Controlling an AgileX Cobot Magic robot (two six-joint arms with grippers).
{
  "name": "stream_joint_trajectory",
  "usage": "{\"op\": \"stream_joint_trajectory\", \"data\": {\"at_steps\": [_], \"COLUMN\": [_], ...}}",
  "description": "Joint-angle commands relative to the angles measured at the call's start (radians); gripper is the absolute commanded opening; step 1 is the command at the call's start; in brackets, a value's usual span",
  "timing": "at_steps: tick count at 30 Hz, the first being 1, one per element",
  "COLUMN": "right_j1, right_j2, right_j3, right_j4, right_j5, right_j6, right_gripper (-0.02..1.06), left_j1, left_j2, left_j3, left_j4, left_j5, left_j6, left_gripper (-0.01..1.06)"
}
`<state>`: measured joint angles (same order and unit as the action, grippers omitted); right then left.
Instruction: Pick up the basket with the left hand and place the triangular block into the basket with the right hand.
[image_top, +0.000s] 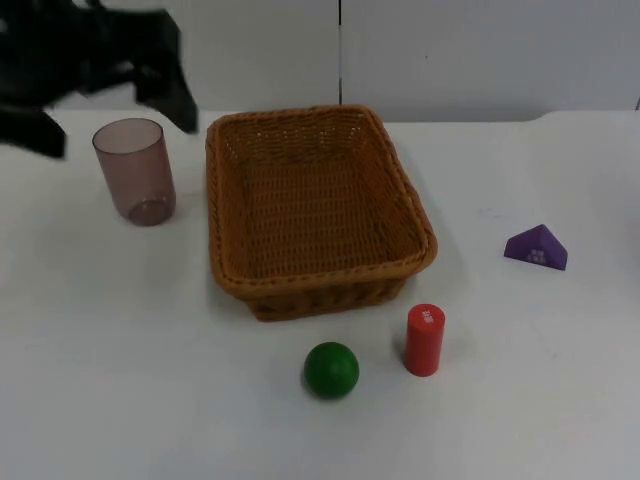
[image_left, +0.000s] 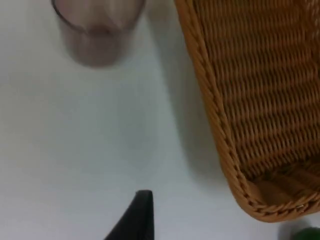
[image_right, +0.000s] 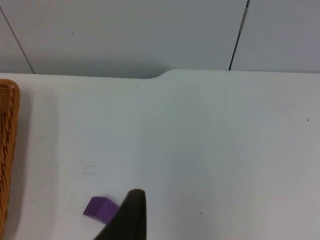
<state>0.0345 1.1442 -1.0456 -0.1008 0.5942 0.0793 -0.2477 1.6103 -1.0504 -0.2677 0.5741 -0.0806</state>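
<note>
The woven brown basket (image_top: 312, 208) stands on the table, a little behind the middle, with nothing in it. The purple triangular block (image_top: 537, 248) lies flat to its right, well apart from it. My left gripper (image_top: 112, 115) hovers open at the back left, above the space between a cup and the basket's left rim (image_left: 210, 105), touching neither. In the right wrist view, my right gripper (image_right: 129, 217) hangs above the table with the purple block (image_right: 100, 209) just beside it and the basket's edge (image_right: 7, 150) further off.
A translucent purple cup (image_top: 135, 170) stands upright left of the basket. In front of the basket lie a green ball (image_top: 331, 369) and an upright red cylinder (image_top: 424, 340). The grey partition wall (image_top: 450, 50) closes off the table's back.
</note>
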Motion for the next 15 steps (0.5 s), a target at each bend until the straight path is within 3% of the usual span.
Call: {"op": "stream_joint_trajectory", "data": {"at_steps": [1, 15], "right_j1": [-0.001, -0.001], "right_j2": [-0.002, -0.002], "right_j3": [-0.005, -0.005], "right_j4": [0.000, 0.000], "right_j5": [0.014, 0.023], "right_j6": [-0.009, -0.009], "right_gripper": [1.05, 1.05], "left_j1": [-0.009, -0.011], "left_j2": [0.086, 0.377], "left_j3": [-0.031, -0.277], "left_j4": [-0.091, -0.140], "left_j5": [-0.018, 0.041], "left_j6": [0.027, -0.025], "left_gripper": [1.05, 1.05]}}
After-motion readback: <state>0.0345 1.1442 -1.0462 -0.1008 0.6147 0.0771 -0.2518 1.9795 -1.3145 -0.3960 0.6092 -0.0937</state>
